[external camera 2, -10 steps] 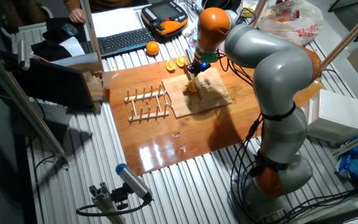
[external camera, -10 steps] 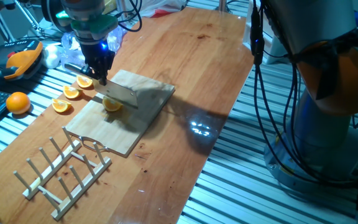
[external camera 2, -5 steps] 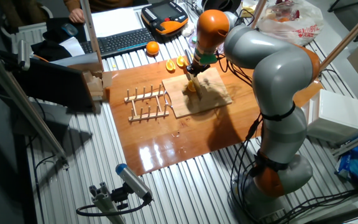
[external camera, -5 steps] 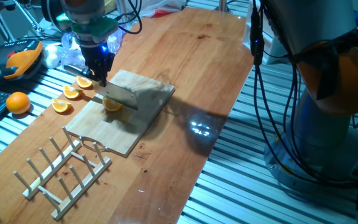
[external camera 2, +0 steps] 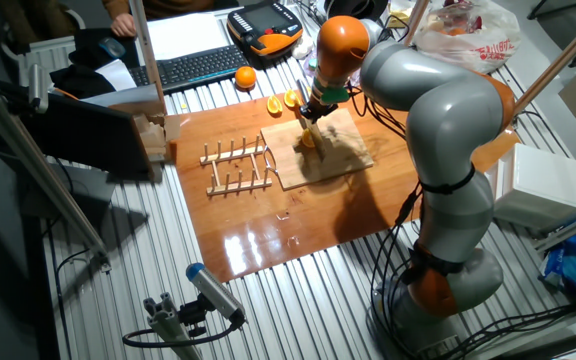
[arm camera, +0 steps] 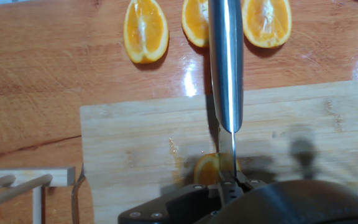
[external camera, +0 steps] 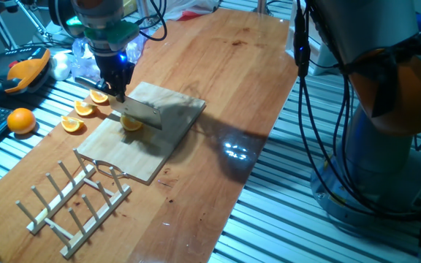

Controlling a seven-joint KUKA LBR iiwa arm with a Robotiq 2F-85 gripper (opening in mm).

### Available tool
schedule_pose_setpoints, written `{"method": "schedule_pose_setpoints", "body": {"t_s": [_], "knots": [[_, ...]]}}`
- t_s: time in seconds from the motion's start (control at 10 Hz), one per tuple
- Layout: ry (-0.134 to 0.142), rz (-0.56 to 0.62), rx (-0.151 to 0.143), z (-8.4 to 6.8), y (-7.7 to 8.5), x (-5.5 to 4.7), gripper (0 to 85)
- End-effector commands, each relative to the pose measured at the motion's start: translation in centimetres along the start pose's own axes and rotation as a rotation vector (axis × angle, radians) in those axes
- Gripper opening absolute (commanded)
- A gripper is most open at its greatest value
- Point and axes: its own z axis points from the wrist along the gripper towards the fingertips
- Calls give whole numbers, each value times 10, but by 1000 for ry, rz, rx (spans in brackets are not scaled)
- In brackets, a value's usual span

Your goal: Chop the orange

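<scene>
Overhead, the gripper clamps a knife whose blade sits on the orange on the board. Only the hand view shows the handle pointing to 12 o'clock, past three wedges.

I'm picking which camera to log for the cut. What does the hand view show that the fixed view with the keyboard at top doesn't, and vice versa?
Only the hand view shows the knife edge-on above the orange. Only that fixed view shows the arm, the whole orange, the whole dish rack and the keyboard. Both share the cutting board, the three wedges beyond it and the table.
</scene>
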Motion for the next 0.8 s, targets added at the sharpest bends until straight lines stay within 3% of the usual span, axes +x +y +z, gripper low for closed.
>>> {"method": "schedule_pose_setpoints", "body": {"t_s": [0.0, 0.7], "knots": [[-1, -2, 0, 0, 0, 0, 0], [-7, -22, 3, 2, 0, -1, 0]]}}
